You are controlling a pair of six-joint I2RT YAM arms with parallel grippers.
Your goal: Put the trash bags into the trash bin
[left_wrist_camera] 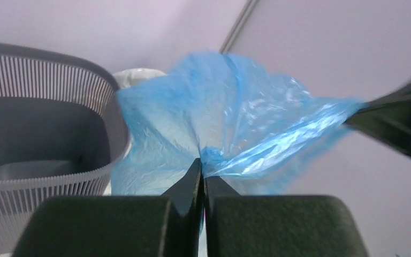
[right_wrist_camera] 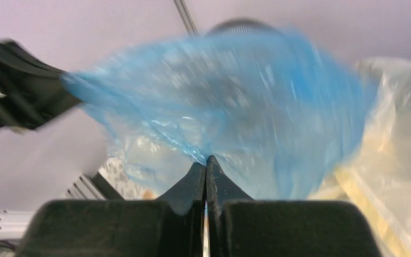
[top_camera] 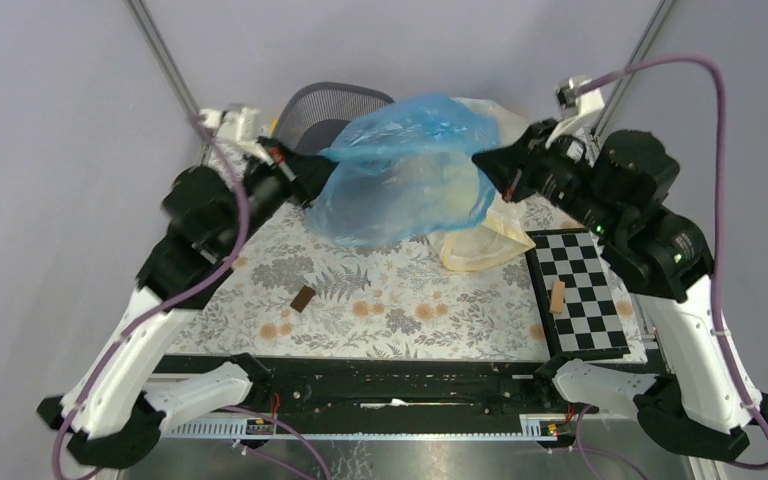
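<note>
Blue translucent plastic trash bag [top_camera: 410,175] hangs stretched in the air over the far half of the table in the top view. Its long axis runs left to right between the arms. The left gripper [top_camera: 320,172] pinches its left edge and the right gripper [top_camera: 482,160] its right edge. The dark grey mesh trash bin [top_camera: 325,105] stands behind the bag's left end, just beyond the left gripper. The left arm is therefore the nearer one, and the bag would likely have to travel back and leftward over the rim. A crumpled pale yellow plastic bag [top_camera: 480,245] lies on the floral tablecloth [top_camera: 360,290], below and right of the blue bag.

The left wrist view shows the left gripper's jaws closed tight on a gathered fold of blue film. It also shows the bin's open inside, just to the left of the bag.

The right wrist view is blurred. Its jaws are likewise clamped on the film, the yellow bag sits to the right, and the bin is only a dim arc behind the plastic.
</note>
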